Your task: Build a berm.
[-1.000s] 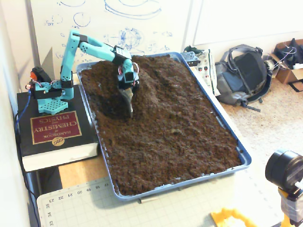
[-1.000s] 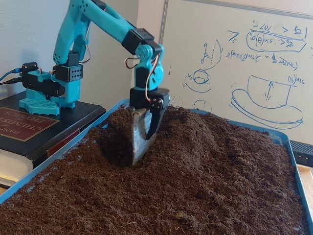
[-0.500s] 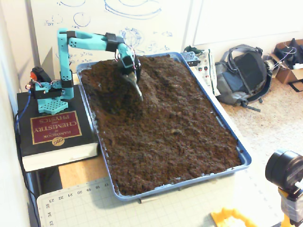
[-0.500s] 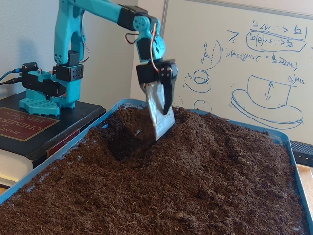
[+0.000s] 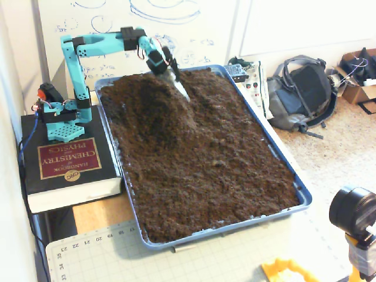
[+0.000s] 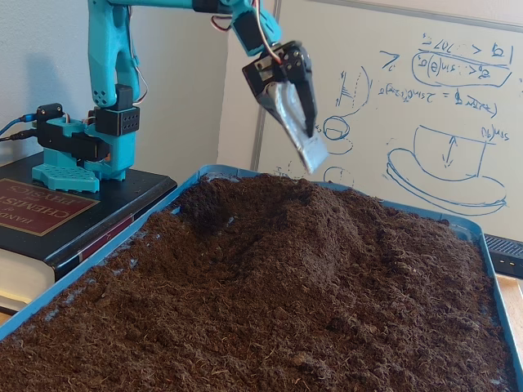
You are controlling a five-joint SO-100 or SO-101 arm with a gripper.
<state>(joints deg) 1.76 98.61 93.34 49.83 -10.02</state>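
the berm (image 5: 154, 104) is partly built: a raised mound of dark brown soil sits at the far left end of the blue tray (image 5: 303, 198), near the arm's base, and stands clearly higher than the lumpy soil bed (image 5: 217, 170) that fills the rest of the tray. in the low fixed view the berm (image 6: 270, 214) shows as a hump with sloping sides falling away to the near and right. judging by its shape, it looks more like a short heap than a long ridge, so lengthening and smoothing seem to be what is left.

the arm (image 5: 73, 70) stands on a thick book (image 5: 64, 167) beside the tray, upper link upright and forearm reaching out level over the soil, with the wrist bent down. the gripper (image 6: 304, 135) hangs in the air above the berm, clear of the soil. its jaws are pinched on a flat grey scoop blade (image 6: 299, 137) that slants down toward the mound, its tip just above the crest. a whiteboard (image 6: 433, 98) with sketches stands behind.
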